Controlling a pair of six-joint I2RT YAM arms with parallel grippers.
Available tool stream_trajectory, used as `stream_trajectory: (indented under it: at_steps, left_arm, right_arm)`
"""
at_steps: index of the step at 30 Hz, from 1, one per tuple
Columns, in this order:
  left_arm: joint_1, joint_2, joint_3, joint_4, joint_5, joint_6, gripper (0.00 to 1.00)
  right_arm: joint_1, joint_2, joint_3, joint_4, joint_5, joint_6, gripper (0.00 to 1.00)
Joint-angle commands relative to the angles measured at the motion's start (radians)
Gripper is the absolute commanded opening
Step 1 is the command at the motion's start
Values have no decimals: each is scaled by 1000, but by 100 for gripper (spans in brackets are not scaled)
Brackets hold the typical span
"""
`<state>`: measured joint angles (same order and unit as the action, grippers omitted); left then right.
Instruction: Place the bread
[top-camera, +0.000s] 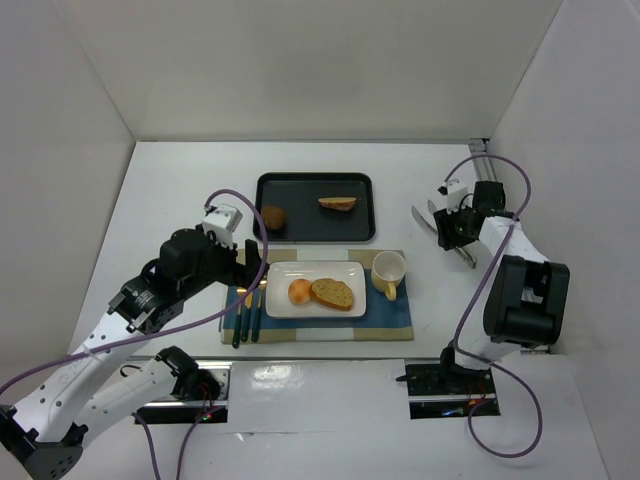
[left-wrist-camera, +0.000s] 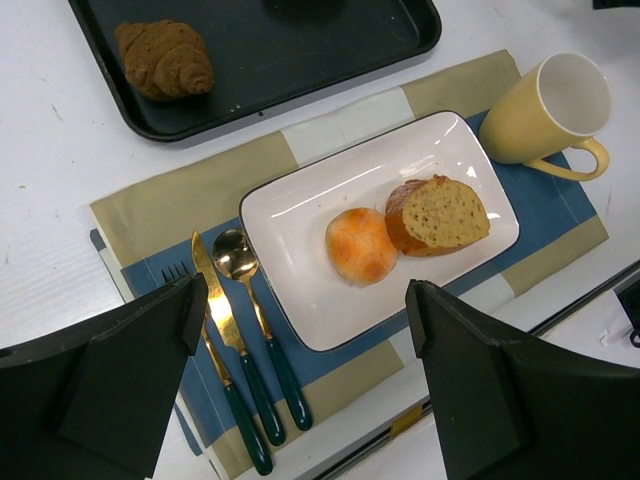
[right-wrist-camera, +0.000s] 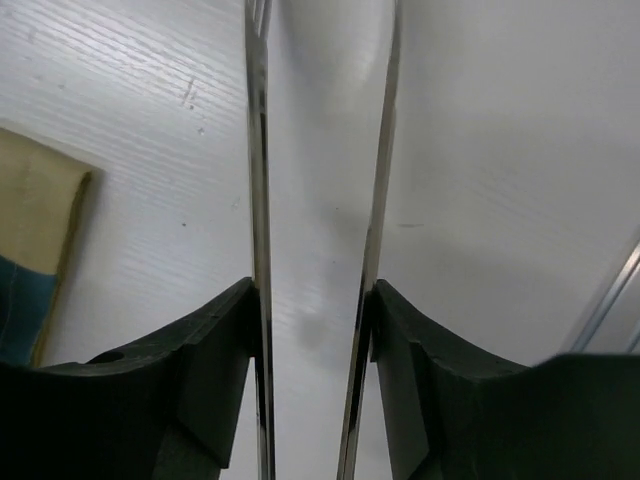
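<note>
Bread slice (top-camera: 332, 293) on plate (top-camera: 285, 272), long axis left-right; left gripper (left-wrist-camera: 305, 295) apart; right gripper (right-wrist-camera: 313, 295) clamped on tongs (right-wrist-camera: 259, 150).

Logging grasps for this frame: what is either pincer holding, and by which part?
The right pincer clamps what look like metal tongs, its fingers pressing the outer sides of both arms. The left pincer is open, holding nothing.

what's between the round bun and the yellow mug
The bread slice lies between them, on the white plate right beside the bun; the mug stands off the plate on the placemat. Clearest in the left wrist view.
</note>
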<state>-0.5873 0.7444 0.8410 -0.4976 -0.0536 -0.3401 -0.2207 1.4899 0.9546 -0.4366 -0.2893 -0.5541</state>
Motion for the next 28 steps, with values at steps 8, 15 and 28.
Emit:
stream_trajectory:
  at_steps: [8,15,28]
  left_arm:
    - [3,6,-6,27,35,16,100]
    - [3,15,-6,36,55,26,100]
    - [3,185,-16,68,213,58,100]
  right_arm:
    - [-49,56,-37,62,1,-1,78]
    - [-141,-141,-25,-86,-135,-93,100]
    - [-105,-482,69,-84,-367,170,100]
